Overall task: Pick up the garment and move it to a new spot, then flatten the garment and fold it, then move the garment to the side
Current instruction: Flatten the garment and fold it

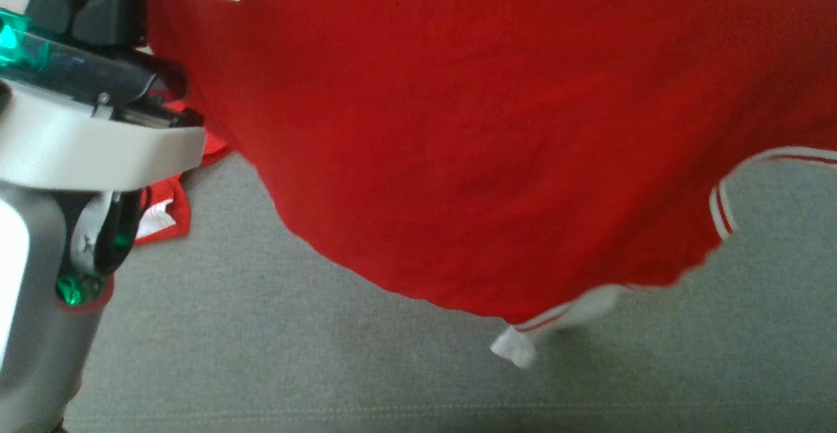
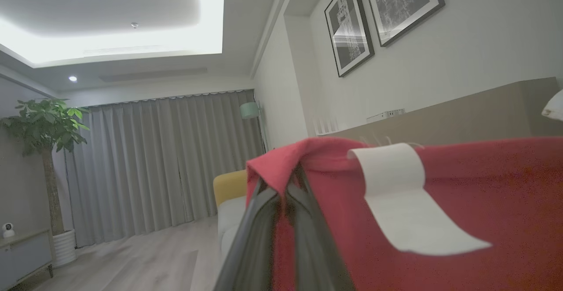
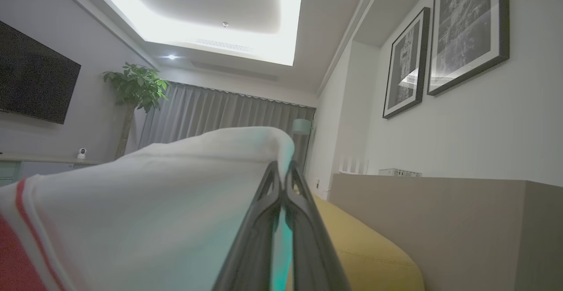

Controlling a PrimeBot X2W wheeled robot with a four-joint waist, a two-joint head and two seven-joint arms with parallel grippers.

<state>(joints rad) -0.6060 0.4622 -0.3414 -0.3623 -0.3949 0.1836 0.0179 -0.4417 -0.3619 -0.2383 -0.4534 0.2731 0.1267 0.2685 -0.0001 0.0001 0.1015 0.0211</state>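
A red garment (image 1: 471, 132) with white trim hangs spread in the air above a grey surface (image 1: 274, 354), its lower hem and a white striped sleeve cuff (image 1: 523, 341) dangling. In the left wrist view my left gripper (image 2: 286, 181) is shut on a red edge of the garment (image 2: 484, 203), beside a white label (image 2: 396, 194). My right gripper (image 3: 281, 172) is shut on a white part of the garment (image 3: 154, 207), whose red stripe shows at the lower left. The left arm's wrist (image 1: 85, 125) stands at the left of the head view.
The grey cushioned surface lies under the cloth. A yellow sofa arm (image 3: 365, 247) and a low beige wall (image 3: 440, 220) are near my right gripper. A potted plant (image 2: 44, 128), grey curtains (image 2: 162, 159) and framed pictures (image 2: 382, 14) are farther off.
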